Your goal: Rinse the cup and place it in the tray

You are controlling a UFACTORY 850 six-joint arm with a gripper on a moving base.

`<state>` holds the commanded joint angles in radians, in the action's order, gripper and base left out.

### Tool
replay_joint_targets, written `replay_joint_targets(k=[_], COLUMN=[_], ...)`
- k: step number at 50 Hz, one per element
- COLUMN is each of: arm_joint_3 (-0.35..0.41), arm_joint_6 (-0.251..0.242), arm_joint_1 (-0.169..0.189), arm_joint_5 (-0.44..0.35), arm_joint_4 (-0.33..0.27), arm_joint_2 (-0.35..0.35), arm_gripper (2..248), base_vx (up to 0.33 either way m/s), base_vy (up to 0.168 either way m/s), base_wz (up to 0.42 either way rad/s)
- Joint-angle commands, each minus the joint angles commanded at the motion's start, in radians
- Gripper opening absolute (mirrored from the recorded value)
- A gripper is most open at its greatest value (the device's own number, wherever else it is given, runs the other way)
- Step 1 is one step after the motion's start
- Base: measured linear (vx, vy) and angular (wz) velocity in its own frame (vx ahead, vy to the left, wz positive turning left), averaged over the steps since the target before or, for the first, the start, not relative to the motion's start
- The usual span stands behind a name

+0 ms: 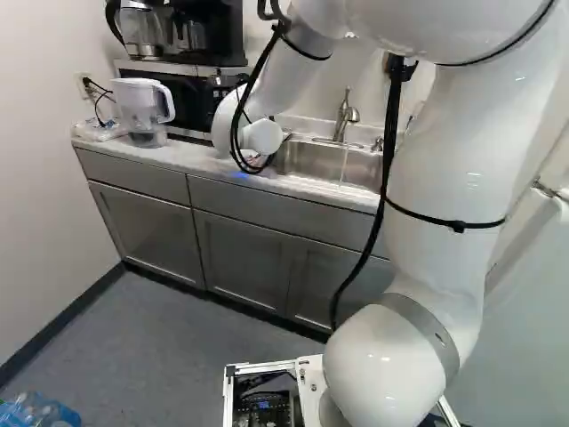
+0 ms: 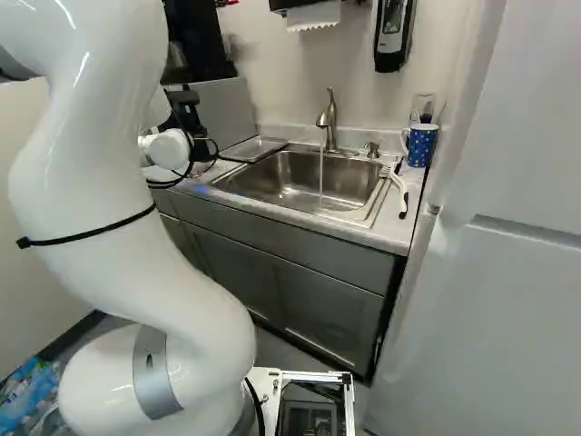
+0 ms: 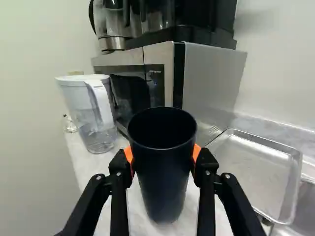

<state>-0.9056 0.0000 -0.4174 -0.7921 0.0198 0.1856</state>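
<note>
Navy-black in colour, the cup (image 3: 163, 182) is pinched between the orange pads of the gripper (image 2: 191, 118), one pad against each side, its dark open mouth facing up. It is held in front of the microwave (image 3: 133, 64), with the pale counter (image 3: 82, 160) behind and below it; whether its base touches the counter I can't tell. Beside the gripper, on the sink side and apart from the cup, lies the metal tray (image 3: 256, 167), shallow and with nothing on it that I can make out (rather shiny, that one).

At the upper left of the frame in the right base view, the arm (image 2: 100, 182) reaches over the counter. Near the centre of that same frame, a thin stream of water (image 2: 321, 173) runs from the tap (image 2: 328, 118) into the steel sink (image 2: 272, 177). A blue dotted mug (image 2: 421, 145) stands on the counter at the frame's upper right.

Over at the upper left of the left base view, a clear pitcher (image 1: 140, 111) with a white handle stands beside the microwave, and a coffee maker (image 1: 142, 31) sits on top of it.
</note>
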Motion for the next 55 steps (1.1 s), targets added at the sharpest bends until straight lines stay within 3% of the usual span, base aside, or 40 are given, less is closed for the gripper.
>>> replay_joint_targets(k=[55], arm_joint_3=[0.086], arm_joint_6=[0.000], arm_joint_1=[0.148], arm_joint_5=[0.000], arm_joint_4=[0.000], arm_joint_2=[-0.083], arm_gripper=[125], base_vx=[0.000], base_vy=[0.000], base_wz=[0.000])
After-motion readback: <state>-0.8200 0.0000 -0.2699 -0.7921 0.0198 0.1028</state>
